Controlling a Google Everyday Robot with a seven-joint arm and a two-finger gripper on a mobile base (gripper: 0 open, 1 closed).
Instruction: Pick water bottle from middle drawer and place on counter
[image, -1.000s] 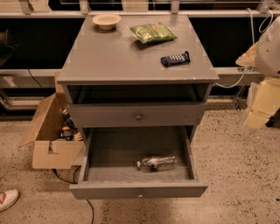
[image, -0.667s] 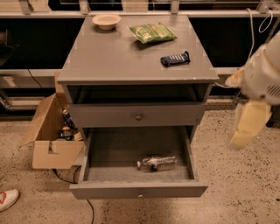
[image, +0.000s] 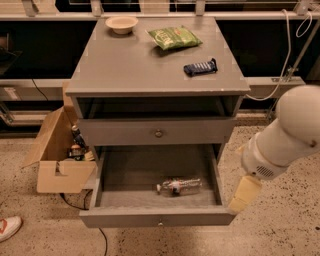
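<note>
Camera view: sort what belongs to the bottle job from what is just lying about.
Job: water bottle lying in the open middle drawer; counter; tool, right of the drawer, off the bottle.
Lying about: bowl, green snack bag, dark bar, cardboard box, shoe.

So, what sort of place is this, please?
Likely a test lab: lone grey cabinet on speckled floor, cardboard box beside it; the hand hangs right of the open middle drawer.
</note>
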